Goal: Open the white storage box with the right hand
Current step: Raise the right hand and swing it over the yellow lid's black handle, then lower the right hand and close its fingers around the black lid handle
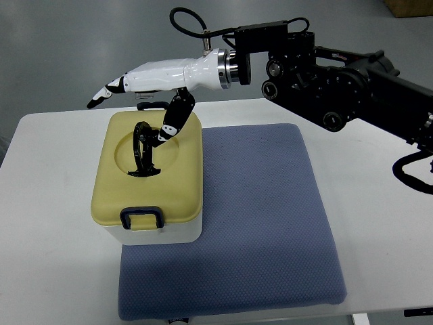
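Right hand (150, 88) over one box (149, 177) — one handle (143, 149).

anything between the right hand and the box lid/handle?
Nothing visible. The right hand is already over the box, thumb reaching down beside the raised black handle on the lid. The front latch looks closed. Only the blue mat is nearby.

Open blue mat (270, 223) across centre and right, bare bench (47, 203) at left. Blocked at centre left by storage box (152, 196), raised handle (142, 150), right hand (145, 84) above.
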You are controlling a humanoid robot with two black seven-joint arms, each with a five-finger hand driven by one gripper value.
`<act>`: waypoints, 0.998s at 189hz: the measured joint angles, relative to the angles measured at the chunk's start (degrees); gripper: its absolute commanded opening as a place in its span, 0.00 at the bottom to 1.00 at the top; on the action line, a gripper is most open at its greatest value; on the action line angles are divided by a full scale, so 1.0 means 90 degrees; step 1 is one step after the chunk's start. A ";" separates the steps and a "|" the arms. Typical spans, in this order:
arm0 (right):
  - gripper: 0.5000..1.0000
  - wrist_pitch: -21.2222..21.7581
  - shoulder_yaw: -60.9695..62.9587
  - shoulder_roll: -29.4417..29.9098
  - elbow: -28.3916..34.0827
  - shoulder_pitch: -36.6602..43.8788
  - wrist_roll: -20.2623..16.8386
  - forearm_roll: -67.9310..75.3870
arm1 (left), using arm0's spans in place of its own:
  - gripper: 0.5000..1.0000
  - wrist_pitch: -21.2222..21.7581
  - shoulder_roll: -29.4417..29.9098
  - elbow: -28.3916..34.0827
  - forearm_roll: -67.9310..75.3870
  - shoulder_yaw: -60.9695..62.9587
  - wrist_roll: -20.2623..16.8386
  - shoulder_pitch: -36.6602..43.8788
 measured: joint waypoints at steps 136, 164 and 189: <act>0.59 -0.0262 -0.0682 0.0144 0.0107 0.0424 -0.0001 -0.0850 | 1.00 0.0000 0.0000 0.0000 -0.0001 -0.0002 -0.0004 0.0000; 0.56 -0.0315 -0.0718 0.0160 0.0039 0.0401 -0.0001 -0.0917 | 1.00 0.0000 0.0000 0.0000 -0.0001 0.0000 -0.0004 0.0000; 0.47 -0.0353 -0.0795 0.0161 0.0011 0.0397 -0.0001 -0.0932 | 1.00 0.0000 0.0000 0.0000 -0.0001 0.0002 -0.0004 0.0000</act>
